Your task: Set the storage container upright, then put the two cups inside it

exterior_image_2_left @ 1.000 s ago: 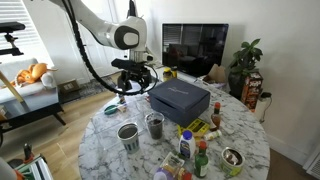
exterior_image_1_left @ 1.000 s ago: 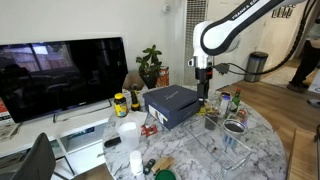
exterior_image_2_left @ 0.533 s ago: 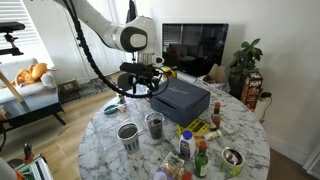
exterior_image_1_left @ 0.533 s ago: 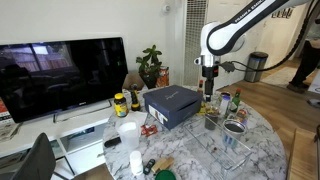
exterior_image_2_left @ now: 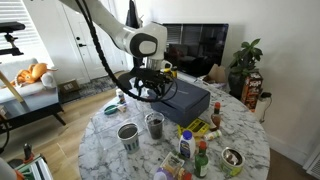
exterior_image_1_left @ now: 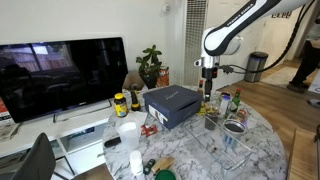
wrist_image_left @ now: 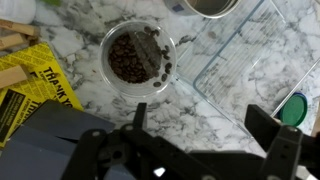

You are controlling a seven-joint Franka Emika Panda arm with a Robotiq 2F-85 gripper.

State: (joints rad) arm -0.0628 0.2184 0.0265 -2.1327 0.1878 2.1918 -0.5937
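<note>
Both fingers [wrist_image_left: 141, 112] of the hand [wrist_image_left: 201, 116] stand wide apart, gripping nothing.

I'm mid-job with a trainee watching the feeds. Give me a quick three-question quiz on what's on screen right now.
1. True or false: the gripper is shut on a cup.
2. In the wrist view, what sits on the marble just ahead of the gripper? A) a slim bottle B) a clear bowl holding dark bits C) a TV remote
3. Fill in: in an exterior view, the silvery cup and the dark cup stand on a table with a ___ top.
Key: 1 false; 2 B; 3 marble.
</note>
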